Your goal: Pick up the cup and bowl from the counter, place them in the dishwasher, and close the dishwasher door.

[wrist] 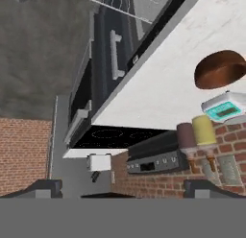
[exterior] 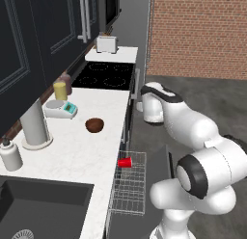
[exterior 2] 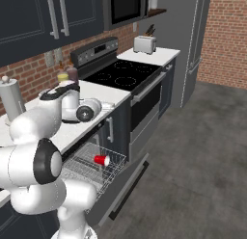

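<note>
So we've got the cup (exterior: 125, 162) lying in the dishwasher (exterior: 129, 185) rack at lower centre, fingers (wrist: 45, 188) apart and empty, bowl (exterior: 94, 125) waiting mid-worktop (exterior: 72, 151), door (exterior 2: 123, 185) open.

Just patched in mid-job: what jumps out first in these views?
The red cup lies on its side in the pulled-out wire rack of the open dishwasher. The brown bowl sits on the white counter, near the scale. The gripper, jaws open, holds nothing.
</note>
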